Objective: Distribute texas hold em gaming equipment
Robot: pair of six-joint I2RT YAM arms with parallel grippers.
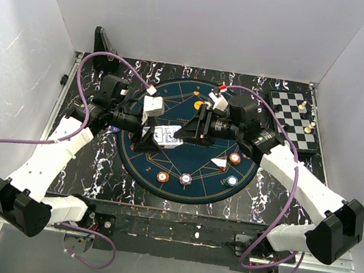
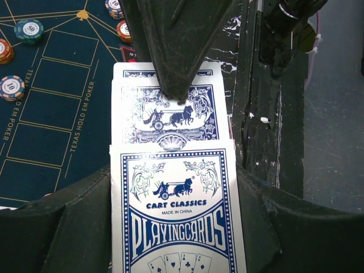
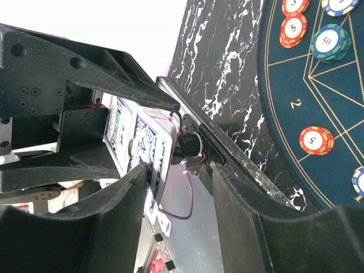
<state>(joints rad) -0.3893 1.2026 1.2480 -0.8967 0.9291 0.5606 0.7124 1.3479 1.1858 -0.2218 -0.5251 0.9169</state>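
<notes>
My left gripper [image 1: 156,134] is shut on a blue-and-white playing-card box [image 2: 176,227], held above the round mat. Blue-backed cards [image 2: 165,114] stick out of the box's far end. My right gripper [image 1: 184,133] meets it from the right. Its jaws [image 3: 179,176] stand apart with nothing between them, and one finger [image 2: 176,51] rests on the top card. The deck [image 3: 139,148] lies beside the right gripper's left finger. On the mat lie orange chips [image 1: 163,176] [image 1: 235,157], a maroon chip [image 1: 186,178], a teal chip [image 1: 232,181], a red-white triangle marker [image 1: 219,162] and a yellow disc [image 1: 199,104].
The round dark-blue mat [image 1: 168,93] covers the middle of the black marbled table [image 1: 82,155]. A chessboard [image 1: 294,120] with small pieces sits at the back right. White walls close in on three sides. Purple cables loop off both arms.
</notes>
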